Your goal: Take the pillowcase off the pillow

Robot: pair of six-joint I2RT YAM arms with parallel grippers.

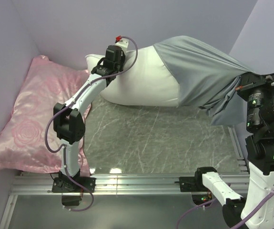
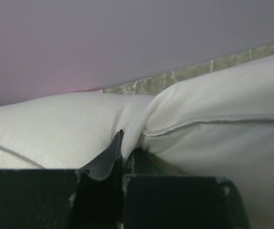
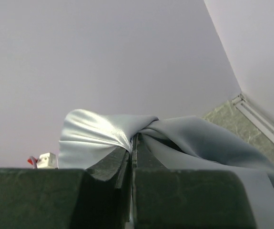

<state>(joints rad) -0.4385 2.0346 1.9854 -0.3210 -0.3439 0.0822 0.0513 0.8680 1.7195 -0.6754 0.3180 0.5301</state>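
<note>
Left gripper (image 2: 123, 151) is clamped on a pinched fold at the end of the pillow (image 1: 141, 81). Right gripper (image 3: 133, 145) is clenched on a bunched edge of the pillowcase (image 1: 201, 69).

We judge both items light, soft & compliant. The pillow's cover looks slightly slick, so grip seams or gathered fabric, not flat panels.

Pillow: plump, white, held up over the far side of the table (image 1: 160, 143).

Pillowcase: matte grey, covers approx. the pillow's right half, drawn taut twd the right gripper.

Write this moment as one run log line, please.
left gripper: shut on pillow | right gripper: shut on pillowcase | pillowcase: partly off, pillow's left part bare
</note>
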